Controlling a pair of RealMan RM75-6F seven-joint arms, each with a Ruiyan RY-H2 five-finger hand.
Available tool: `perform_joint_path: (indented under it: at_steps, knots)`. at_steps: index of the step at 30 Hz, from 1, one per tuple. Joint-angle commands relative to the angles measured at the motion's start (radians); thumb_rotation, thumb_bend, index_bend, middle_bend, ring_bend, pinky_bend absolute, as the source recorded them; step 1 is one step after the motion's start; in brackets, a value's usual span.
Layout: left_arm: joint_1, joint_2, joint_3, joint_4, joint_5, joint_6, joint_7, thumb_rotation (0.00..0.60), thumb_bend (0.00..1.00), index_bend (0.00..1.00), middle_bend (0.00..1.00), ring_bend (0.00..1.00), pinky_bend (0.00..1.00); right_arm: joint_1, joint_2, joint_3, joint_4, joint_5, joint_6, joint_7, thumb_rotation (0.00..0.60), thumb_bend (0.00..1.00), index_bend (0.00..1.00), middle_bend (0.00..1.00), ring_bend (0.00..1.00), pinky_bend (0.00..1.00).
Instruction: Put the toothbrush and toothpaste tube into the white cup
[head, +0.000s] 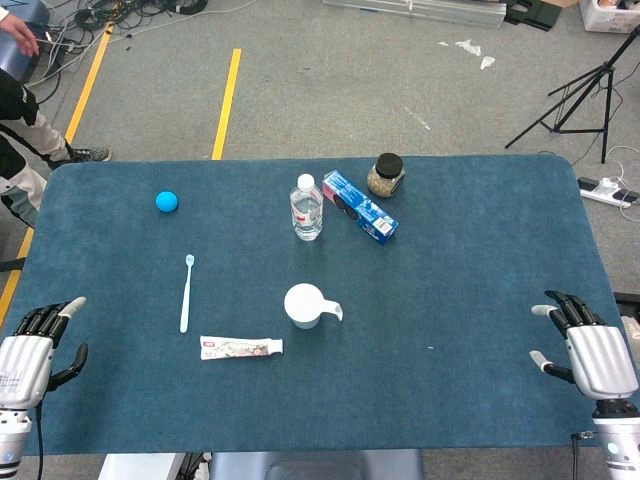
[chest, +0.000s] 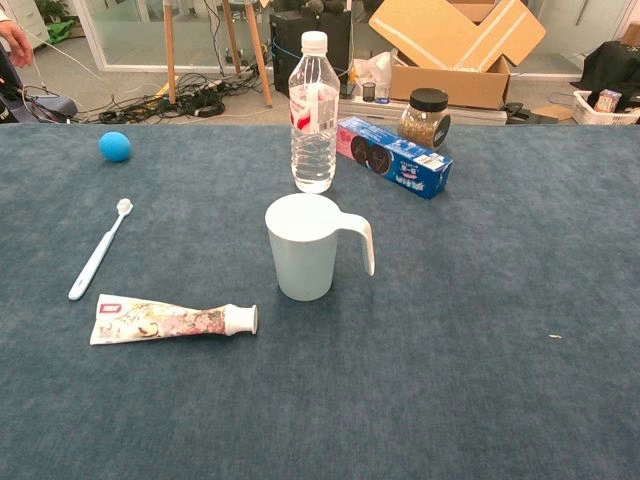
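Nothing of the task is done yet: the white cup (chest: 305, 247) stands upright and looks empty, while the toothbrush (head: 186, 292) and the toothpaste tube (head: 240, 347) both lie flat on the table (head: 470, 300). The left hand (head: 35, 345) hovers at the table edge with its fingers apart and holds nothing; the toothbrush lies ahead of it toward the middle, the tube further inward, and the cup beyond the tube. The right hand (head: 590, 350) is also empty with fingers spread, well apart from all three things, so both pick-ups are left to do.
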Motion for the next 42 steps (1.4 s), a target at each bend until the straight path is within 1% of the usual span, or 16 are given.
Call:
perform_joint_path:
  at_steps: [1, 7, 9, 10, 12, 13, 15, 16, 19, 20, 22, 26, 29, 32, 38, 42]
  knots:
    - [0.000, 0.000, 0.001, 0.000, -0.004, -0.005, 0.001, 0.600, 0.43, 0.15, 0.23, 0.20, 0.21, 0.001, -0.002, -0.002, -0.003, -0.009, 0.002, -0.001, 0.600, 0.10, 0.35, 0.22, 0.19, 0.45]
    - [0.004, -0.001, 0.004, -0.003, -0.004, 0.001, 0.000, 0.600, 0.43, 0.15, 0.23, 0.20, 0.21, 0.012, -0.001, -0.004, -0.003, -0.012, -0.016, -0.001, 0.600, 0.10, 0.35, 0.22, 0.19, 0.45]
    - [0.005, 0.005, 0.008, -0.016, 0.010, 0.009, 0.001, 0.600, 0.43, 0.15, 0.23, 0.20, 0.23, 0.011, 0.001, -0.004, -0.005, -0.012, -0.016, 0.001, 0.600, 0.10, 0.35, 0.22, 0.19, 0.45]
    - [0.005, 0.007, 0.009, -0.020, 0.019, 0.014, 0.002, 0.600, 0.43, 0.15, 0.26, 0.23, 0.29, 0.010, 0.001, -0.004, -0.006, -0.013, -0.013, 0.002, 0.600, 0.10, 0.35, 0.22, 0.19, 0.45]
    - [-0.001, 0.011, 0.012, -0.021, 0.038, 0.016, 0.006, 0.600, 0.43, 0.16, 0.37, 0.35, 0.48, 0.007, 0.001, -0.004, -0.007, -0.015, -0.006, 0.006, 0.600, 0.10, 0.35, 0.22, 0.19, 0.45]
    - [-0.012, 0.018, 0.018, -0.020, 0.053, 0.000, 0.009, 0.600, 0.43, 0.17, 0.46, 0.46, 0.61, 0.006, 0.000, -0.004, -0.008, -0.018, 0.000, 0.010, 0.600, 0.10, 0.35, 0.22, 0.19, 0.45]
    - [-0.038, 0.042, 0.033, -0.034, 0.069, -0.053, -0.003, 0.600, 0.46, 0.18, 0.64, 0.66, 0.81, 0.005, 0.000, -0.003, -0.008, -0.024, 0.006, 0.017, 0.600, 0.10, 0.35, 0.22, 0.19, 0.45]
    - [-0.059, 0.070, 0.046, -0.059, 0.076, -0.101, -0.019, 0.600, 0.50, 0.19, 0.73, 0.74, 0.87, 0.005, 0.000, -0.003, -0.007, -0.028, 0.009, 0.021, 0.600, 0.10, 0.35, 0.22, 0.19, 0.45]
    - [-0.117, 0.139, 0.069, -0.120, 0.103, -0.208, -0.026, 0.600, 0.66, 0.20, 0.90, 0.87, 0.96, 0.006, -0.002, -0.003, -0.002, -0.025, 0.007, 0.016, 0.600, 0.10, 0.35, 0.22, 0.19, 0.45]
    - [-0.135, 0.152, 0.072, -0.132, 0.112, -0.234, -0.029, 0.600, 0.70, 0.20, 0.95, 0.90, 0.98, 0.006, -0.003, -0.003, -0.003, -0.023, 0.004, 0.013, 0.600, 0.10, 0.35, 0.22, 0.19, 0.45]
    - [-0.171, 0.169, 0.072, -0.142, 0.125, -0.281, -0.034, 0.600, 0.78, 0.18, 0.99, 0.94, 1.00, 0.007, -0.004, -0.003, -0.003, -0.022, 0.002, 0.007, 0.600, 0.10, 0.35, 0.22, 0.19, 0.45]
    - [-0.245, 0.150, 0.061, -0.094, 0.160, -0.354, -0.013, 0.600, 0.88, 0.08, 1.00, 0.95, 1.00, 0.006, -0.005, -0.005, -0.005, -0.021, 0.001, 0.000, 0.600, 0.10, 0.35, 0.22, 0.19, 0.45]
    - [-0.293, 0.144, 0.062, -0.083, 0.153, -0.440, 0.046, 0.600, 0.89, 0.07, 1.00, 0.94, 1.00, 0.007, -0.003, -0.001, -0.006, -0.017, 0.001, 0.004, 0.600, 0.10, 0.35, 0.22, 0.19, 0.45]
    - [-0.325, 0.139, 0.055, -0.086, 0.130, -0.496, 0.109, 0.600, 0.89, 0.07, 1.00, 0.94, 1.00, 0.010, 0.000, 0.001, -0.006, -0.013, -0.004, 0.011, 0.600, 0.10, 0.35, 0.22, 0.19, 0.45]
    - [-0.354, 0.101, 0.037, -0.072, 0.094, -0.520, 0.158, 0.600, 0.89, 0.07, 1.00, 0.94, 1.00, 0.012, 0.006, 0.001, -0.007, -0.013, -0.007, 0.023, 0.600, 0.10, 0.35, 0.22, 0.19, 0.45]
    - [-0.373, 0.082, 0.040, -0.072, 0.081, -0.546, 0.204, 0.600, 0.89, 0.08, 1.00, 0.94, 1.00, 0.010, 0.008, 0.001, -0.007, -0.016, -0.003, 0.029, 0.600, 0.10, 0.35, 0.22, 0.19, 0.45]
